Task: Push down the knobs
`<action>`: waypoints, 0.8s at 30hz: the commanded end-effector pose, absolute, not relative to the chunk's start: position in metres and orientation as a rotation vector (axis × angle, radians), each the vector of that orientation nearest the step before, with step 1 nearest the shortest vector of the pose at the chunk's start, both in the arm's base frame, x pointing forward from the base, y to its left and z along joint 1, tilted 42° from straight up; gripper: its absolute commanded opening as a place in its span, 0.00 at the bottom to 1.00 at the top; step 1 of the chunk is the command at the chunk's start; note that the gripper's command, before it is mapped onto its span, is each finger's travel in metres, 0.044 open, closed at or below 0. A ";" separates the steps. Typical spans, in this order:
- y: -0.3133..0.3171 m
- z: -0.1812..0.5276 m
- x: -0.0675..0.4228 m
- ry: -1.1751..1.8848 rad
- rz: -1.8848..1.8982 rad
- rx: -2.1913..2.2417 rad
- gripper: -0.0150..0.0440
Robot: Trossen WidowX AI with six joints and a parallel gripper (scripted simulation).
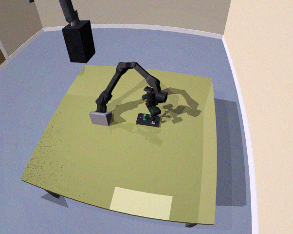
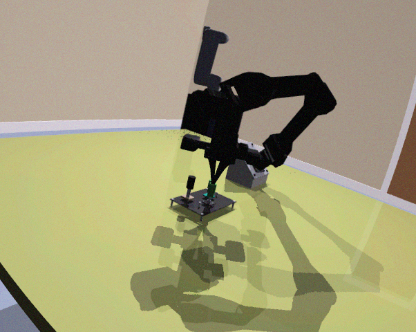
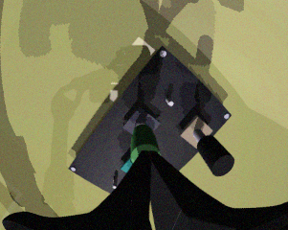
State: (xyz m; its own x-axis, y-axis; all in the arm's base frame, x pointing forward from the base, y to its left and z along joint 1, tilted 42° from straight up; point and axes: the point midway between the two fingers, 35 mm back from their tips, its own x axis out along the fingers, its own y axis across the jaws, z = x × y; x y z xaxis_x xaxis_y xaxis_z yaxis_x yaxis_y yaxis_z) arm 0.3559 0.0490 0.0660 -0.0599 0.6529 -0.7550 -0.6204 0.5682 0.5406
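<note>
The circuit board (image 1: 140, 122) (image 2: 219, 205) (image 3: 98, 158) stands on short legs. The black knob (image 2: 191, 182) (image 3: 215, 155) sits high on its shaft, with bare shaft showing above the tan potentiometer (image 1: 153, 123) (image 3: 189, 136). A green knob (image 2: 211, 191) (image 3: 144, 135) stands over the grey potentiometer (image 3: 134, 124); no bare shaft shows plainly in the wrist view. Another green knob (image 1: 144, 115) stands on the teal potentiometer (image 1: 144, 119) (image 3: 127, 166), mostly hidden in the wrist view. My gripper (image 2: 213, 181) (image 3: 147, 157) is shut and empty, its tips at the top of the grey potentiometer's knob, seemingly touching it.
Small pins (image 3: 170, 103) stand up from the board. The arm's grey base block (image 1: 100, 118) (image 2: 249, 176) is on the table beyond the board in the exterior view. A pale rectangle (image 1: 141, 202) lies at the table's front edge.
</note>
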 end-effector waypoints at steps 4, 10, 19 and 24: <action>0.053 0.063 0.355 1.257 1.044 0.038 0.25; 0.053 0.063 0.355 1.257 1.044 0.038 0.25; 0.056 0.060 0.355 1.257 1.044 0.038 0.25; 0.056 0.060 0.355 1.257 1.044 0.038 0.25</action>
State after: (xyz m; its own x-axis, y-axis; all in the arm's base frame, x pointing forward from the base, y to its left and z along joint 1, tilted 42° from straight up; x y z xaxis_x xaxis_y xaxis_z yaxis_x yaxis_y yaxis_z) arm 0.3554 0.0501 0.0636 -0.0551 0.6538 -0.7546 -0.6157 0.5727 0.5412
